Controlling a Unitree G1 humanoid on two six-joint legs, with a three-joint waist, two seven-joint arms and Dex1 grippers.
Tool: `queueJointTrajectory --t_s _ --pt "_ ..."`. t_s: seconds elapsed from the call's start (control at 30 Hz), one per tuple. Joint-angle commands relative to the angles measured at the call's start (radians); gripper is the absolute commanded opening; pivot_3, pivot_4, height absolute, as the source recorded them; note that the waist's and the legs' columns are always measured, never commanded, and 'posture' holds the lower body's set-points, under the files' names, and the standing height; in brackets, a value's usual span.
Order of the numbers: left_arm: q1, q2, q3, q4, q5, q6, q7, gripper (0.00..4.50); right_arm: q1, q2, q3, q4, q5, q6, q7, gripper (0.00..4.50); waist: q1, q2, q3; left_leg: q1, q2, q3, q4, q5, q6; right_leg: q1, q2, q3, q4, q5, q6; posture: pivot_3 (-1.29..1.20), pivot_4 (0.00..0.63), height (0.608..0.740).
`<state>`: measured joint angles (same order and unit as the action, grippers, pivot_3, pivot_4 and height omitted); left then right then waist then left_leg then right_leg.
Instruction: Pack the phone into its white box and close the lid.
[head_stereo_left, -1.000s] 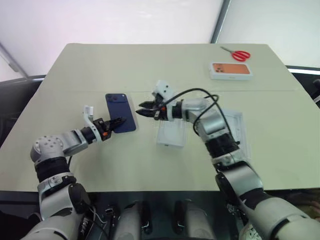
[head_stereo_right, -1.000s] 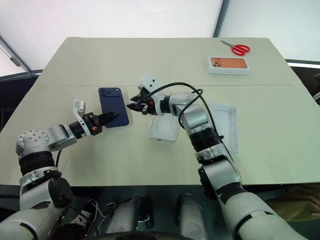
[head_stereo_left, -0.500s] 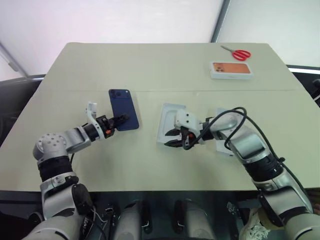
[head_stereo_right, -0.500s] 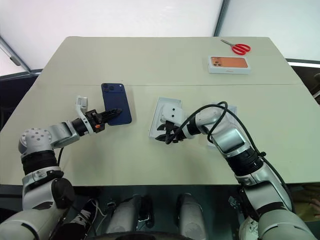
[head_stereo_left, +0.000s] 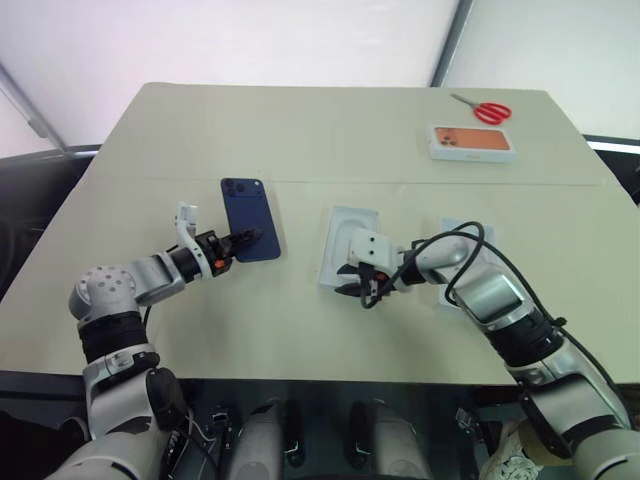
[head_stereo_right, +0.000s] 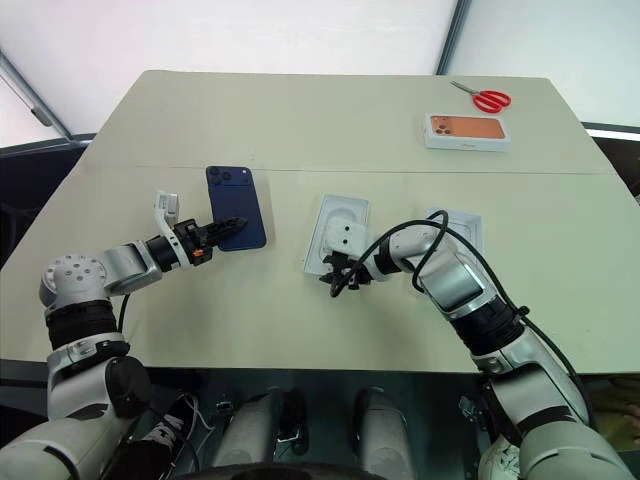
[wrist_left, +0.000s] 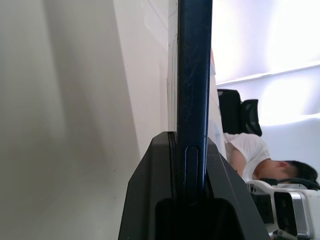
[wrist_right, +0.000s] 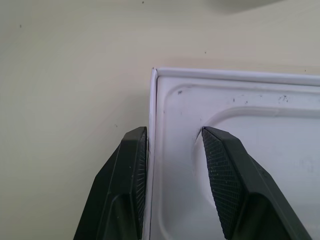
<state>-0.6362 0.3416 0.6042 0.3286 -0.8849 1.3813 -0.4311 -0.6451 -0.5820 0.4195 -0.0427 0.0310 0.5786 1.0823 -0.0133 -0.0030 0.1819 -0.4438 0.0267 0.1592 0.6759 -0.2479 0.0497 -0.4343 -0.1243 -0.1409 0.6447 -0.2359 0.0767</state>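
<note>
Right gripper (wrist_right: 172, 175) has dropped from beside the slim navy phone (head_stereo_left: 250, 218); now parted, straddling the thin white recessed insert's (wrist_right: 240, 125) edge. Left gripper (head_stereo_left: 243, 240) clamps the phone.

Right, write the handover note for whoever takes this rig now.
Left tool: shut on the near end of the phone, on the table's left half.
Right tool: open, fingers astride the near corner wall of the recessed white tray, mid-table.
Another white piece lies to its right, partly behind the right arm.
Done: phone gripped.
Left: phone into its box, lid on.
</note>
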Motion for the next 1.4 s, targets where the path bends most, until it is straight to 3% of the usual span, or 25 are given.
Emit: queueJointTrajectory --t_s 0.03,0.4,0.43,0.5,0.83,1.1,1.4 --pt "-0.017 -0.001 0.001 -0.048 -0.038 -0.017 -0.007 0.0 0.003 -0.019 -0.008 -0.01 -0.005 -0.024 0.009 1.79 0.0 0.0 0.0 0.0 0.0 0.0 0.0 0.0 0.0 0.0 0.0 0.0 0.0 0.0 0.0 0.0 0.15 0.738" --pt "-0.005 -0.018 0.006 -0.074 -0.044 -0.008 0.007 0.0 0.007 -0.012 -0.003 0.005 -0.006 -0.033 0.011 1.79 0.0 0.0 0.0 0.0 0.0 0.0 0.001 0.0 0.0 0.001 0.0 0.0 0.0 0.0 0.0 0.0 0.15 0.738" --pt "-0.004 -0.018 0.006 -0.075 -0.044 -0.008 0.008 0.0 0.006 -0.01 -0.002 0.01 -0.01 -0.034 0.007 1.24 -0.001 0.0 0.0 0.0 0.0 0.0 0.001 0.0 0.0 0.001 0.0 0.0 0.0 0.0 0.0 0.0 0.15 0.738" --pt "-0.005 -0.018 0.008 -0.076 -0.046 -0.006 0.01 0.0 0.006 -0.013 0.007 0.014 -0.019 -0.04 0.011 0.6 -0.002 -0.001 -0.001 0.001 0.001 0.0 0.001 0.0 0.0 0.001 0.001 0.0 0.0 0.0 0.0 0.0 0.15 0.738" --pt "-0.013 0.0 0.011 -0.066 -0.051 -0.003 0.008 0.0 0.02 0.009 0.0 0.004 -0.015 -0.038 -0.002 0.6 -0.003 -0.001 -0.001 0.001 0.002 0.0 0.002 0.0 0.0 0.002 0.002 0.0 0.0 0.0 0.0 0.0 0.15 0.738" --pt "-0.031 0.016 0.005 -0.048 -0.053 -0.011 0.003 0.0 0.1 0.09 0.047 -0.157 0.02 0.063 -0.015 0.6 -0.005 -0.001 -0.001 0.001 0.003 0.0 0.002 0.0 0.0 0.001 0.003 0.0 0.0 0.0 0.0 0.0 0.15 0.738" --pt "-0.034 0.018 -0.004 -0.04 -0.054 -0.014 -0.003 0.0 0.08 0.135 0.059 -0.13 0.001 0.07 -0.044 0.6 -0.005 -0.001 -0.001 0.001 0.003 0.0 0.002 0.0 0.0 0.001 0.003 0.0 0.0 0.0 0.0 0.0 0.15 0.738"
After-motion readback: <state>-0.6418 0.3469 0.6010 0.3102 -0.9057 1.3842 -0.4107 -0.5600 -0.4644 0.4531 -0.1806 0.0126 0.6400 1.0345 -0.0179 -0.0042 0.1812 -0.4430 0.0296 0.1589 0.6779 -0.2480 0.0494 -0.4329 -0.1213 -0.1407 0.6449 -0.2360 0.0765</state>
